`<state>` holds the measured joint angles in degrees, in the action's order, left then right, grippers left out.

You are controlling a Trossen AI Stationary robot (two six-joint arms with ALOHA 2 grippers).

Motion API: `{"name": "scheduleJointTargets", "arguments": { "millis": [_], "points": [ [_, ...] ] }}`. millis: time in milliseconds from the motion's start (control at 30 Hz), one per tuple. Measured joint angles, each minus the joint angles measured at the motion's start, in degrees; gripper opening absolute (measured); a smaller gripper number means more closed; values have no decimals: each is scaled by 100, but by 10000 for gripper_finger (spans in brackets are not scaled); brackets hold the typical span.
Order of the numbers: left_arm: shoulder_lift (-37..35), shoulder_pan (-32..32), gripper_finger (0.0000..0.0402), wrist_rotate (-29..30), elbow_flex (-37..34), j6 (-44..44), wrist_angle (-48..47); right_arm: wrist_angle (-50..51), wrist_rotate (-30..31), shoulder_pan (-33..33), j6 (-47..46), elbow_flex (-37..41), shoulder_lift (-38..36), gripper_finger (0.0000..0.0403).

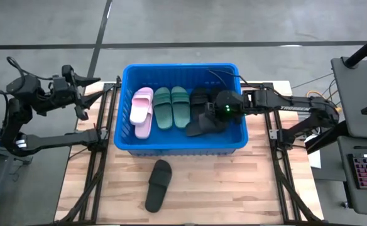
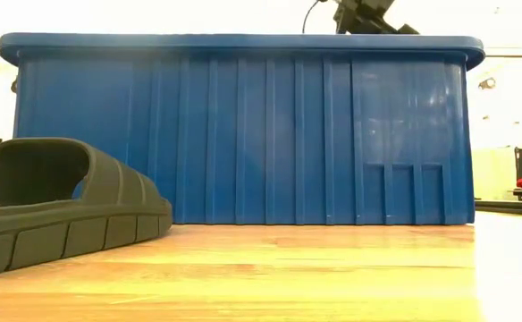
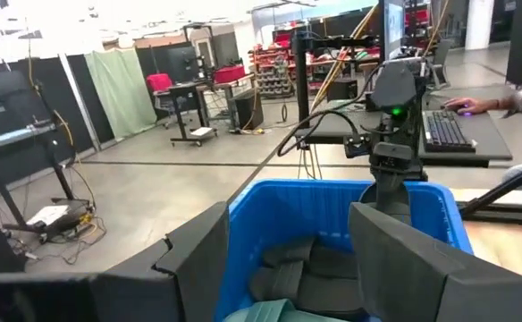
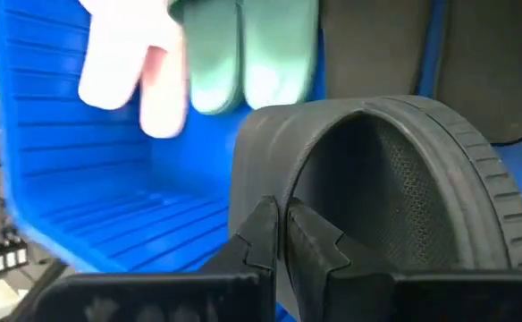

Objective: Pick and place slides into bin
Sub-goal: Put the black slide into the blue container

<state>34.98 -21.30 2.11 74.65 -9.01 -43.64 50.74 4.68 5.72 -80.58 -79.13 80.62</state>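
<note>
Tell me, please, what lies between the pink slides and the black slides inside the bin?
The two green slides, side by side, as the high view shows.

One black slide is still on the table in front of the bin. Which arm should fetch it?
Probably left. The left gripper is open and empty beside the bin, while the right gripper is inside it, shut on a black slide. The loose black slide lies left of centre.
</note>
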Motion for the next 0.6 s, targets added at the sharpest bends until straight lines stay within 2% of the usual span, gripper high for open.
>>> {"name": "scheduleJointTargets", "arguments": {
  "millis": [400, 600],
  "points": [
    [-28, 1, 215, -1, -1, -233, -24, 308, -1072, 72, 108, 28, 887, 8],
    [-72, 2, 215, -2, 1, -228, -20, 521, -1147, 96, 277, 28, 1092, 8]
  ]
}}
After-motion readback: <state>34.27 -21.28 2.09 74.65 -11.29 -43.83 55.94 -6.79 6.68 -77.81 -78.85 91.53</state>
